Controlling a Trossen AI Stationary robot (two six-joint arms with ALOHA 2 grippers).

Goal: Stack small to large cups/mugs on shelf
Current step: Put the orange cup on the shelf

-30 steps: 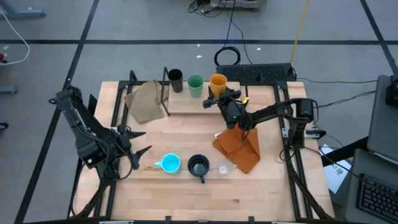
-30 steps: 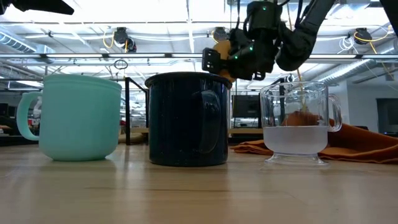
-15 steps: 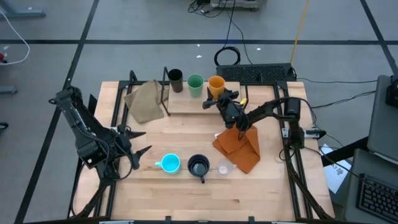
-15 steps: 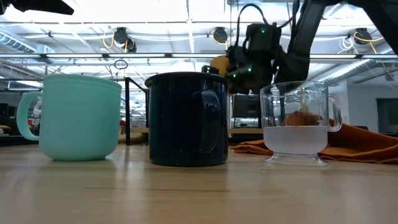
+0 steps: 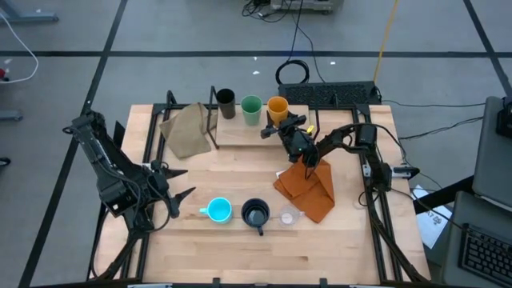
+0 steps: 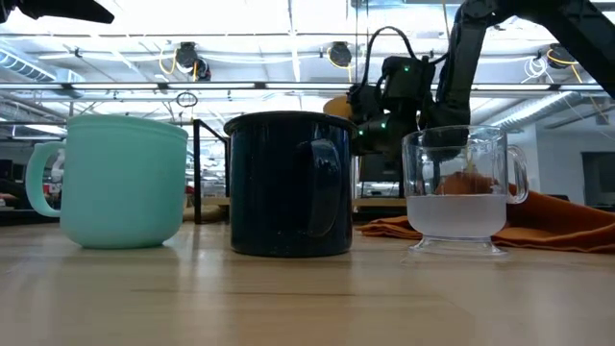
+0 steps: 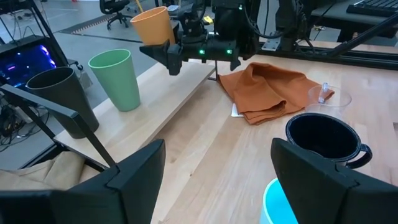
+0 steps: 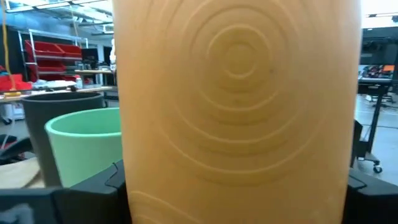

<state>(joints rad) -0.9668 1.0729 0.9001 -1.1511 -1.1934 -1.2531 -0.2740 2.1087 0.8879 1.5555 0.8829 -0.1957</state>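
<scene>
Right gripper [image 5: 282, 126] clamps orange cup [image 5: 278, 106] at shelf [image 5: 240, 133] end; left gripper [image 5: 178, 194] open, well apart.

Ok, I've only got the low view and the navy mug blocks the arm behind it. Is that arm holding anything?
Observer: Yes. The right end effector is closed around the orange cup.
Operator: Where is that, relative to the shelf?
Observer: At the shelf, right beside the green cup; the dark brown cup stands on the green one's other side.
Operator: And the other arm?
Observer: The left end effector is open, at the table's left side, holding nothing.
</scene>
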